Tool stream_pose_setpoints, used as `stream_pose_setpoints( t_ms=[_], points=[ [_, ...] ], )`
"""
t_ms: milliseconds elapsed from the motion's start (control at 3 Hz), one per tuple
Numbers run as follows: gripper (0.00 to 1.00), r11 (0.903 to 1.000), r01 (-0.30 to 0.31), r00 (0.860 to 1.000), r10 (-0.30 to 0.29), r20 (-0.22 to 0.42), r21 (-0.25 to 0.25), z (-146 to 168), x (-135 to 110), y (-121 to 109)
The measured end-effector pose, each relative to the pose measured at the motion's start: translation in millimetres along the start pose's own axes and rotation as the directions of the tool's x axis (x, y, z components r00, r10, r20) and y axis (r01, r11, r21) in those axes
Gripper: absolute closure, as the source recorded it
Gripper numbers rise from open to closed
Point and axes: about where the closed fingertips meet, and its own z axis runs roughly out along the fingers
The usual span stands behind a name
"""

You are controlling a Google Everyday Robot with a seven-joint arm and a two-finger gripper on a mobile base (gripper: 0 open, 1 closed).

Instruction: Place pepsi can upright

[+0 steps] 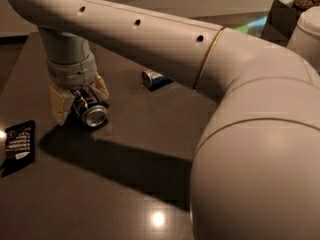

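Tabletop point(120, 194): dark brown, smooth, faintly glossy, with one small lamp glint down at 6 o'clock. Pale wall behind, at 12 o'clock. The tabletop's left edge slants away toward 10 o'clock, with darker floor beyond it.

Arm point(150, 34): thick and cream-coloured. Its bulk fills the 4 o'clock quarter, it crosses up to 11 o'clock, then drops at the wrist. It throws a broad shadow over the tabletop from 9 round to 6 o'clock.

Gripper point(82, 106): on the 9 o'clock side, pointing down, low over the tabletop. Its tan fingers point(59, 104) stand one on each side of the pepsi can point(92, 113) and are starting to close in on it. The can is tipped over, not upright, with its silver top facing 5 o'clock and its dark body running back up between the fingers. Cannot tell whether its lower rim touches the tabletop.

Second can point(152, 78): on its side, at 2 o'clock from the gripper and well apart from it, close under the arm.

Black packet point(19, 143): lying flat near the left edge, at 8 o'clock from the gripper and apart from it.

Far corner at 2 o'clock: a dark box point(282, 16), with a white rounded object point(307, 31) beside it.

Open room: a bare strip between the gripper and the second can, and a wider bare band from 6 to 8 o'clock, partly in shadow. The arm blocks the right half
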Motion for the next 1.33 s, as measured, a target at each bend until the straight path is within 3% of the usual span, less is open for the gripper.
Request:
stream_pose_setpoints(
  t_ms=[667, 1000, 1333],
  points=[
    [0.69, 1.0, 0.009, 1.0, -0.009, 0.001, 0.001, 0.8, -6.0, 5.2],
    [0.93, 0.9993, 0.036, 0.999, -0.036, 0.037, 0.009, -7.7, -7.1, 9.4],
    [1.0, 0.9948, 0.099, 0.989, -0.101, 0.112, 0.027, -21.9, -4.4, 16.4]
  ],
)
